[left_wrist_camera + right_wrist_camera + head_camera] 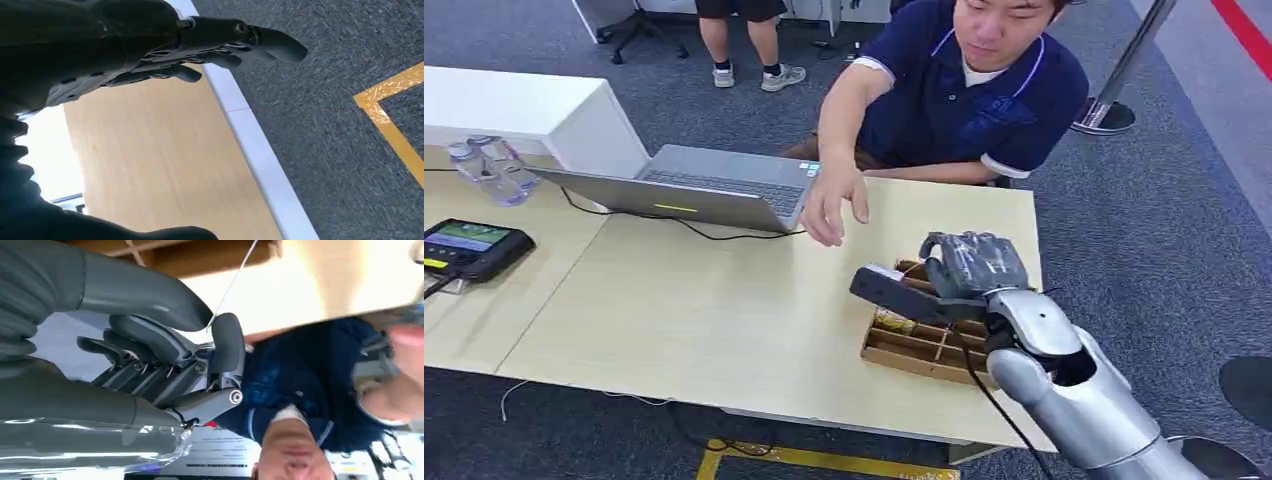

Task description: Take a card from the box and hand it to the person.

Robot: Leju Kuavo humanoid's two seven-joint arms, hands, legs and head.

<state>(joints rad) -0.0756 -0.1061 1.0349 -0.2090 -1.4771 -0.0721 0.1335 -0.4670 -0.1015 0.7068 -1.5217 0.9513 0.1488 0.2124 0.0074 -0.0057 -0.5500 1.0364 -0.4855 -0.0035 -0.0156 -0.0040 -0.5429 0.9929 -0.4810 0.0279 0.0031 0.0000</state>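
Two hands: right robot hand (969, 265) works above the box (924, 345); left robot hand (210, 50) hangs beside the bench (724, 300) edge over the carpet, fingers apart and holding nothing.
Box: wooden, divided into compartments, near the bench's front right corner, straight under the right robot hand.
Right robot hand state: fingers curled in, thumb stretched toward the person's hand (829, 205); a card sits between them, seen edge-on in the right wrist view.
Key relation: box lies below the right robot hand, the person's hand beyond it across the bench, reaching near.
Nearer arm: right, clearly.
Also there: laptop (694, 190), bottles (489, 170), a small screen device (474, 245).
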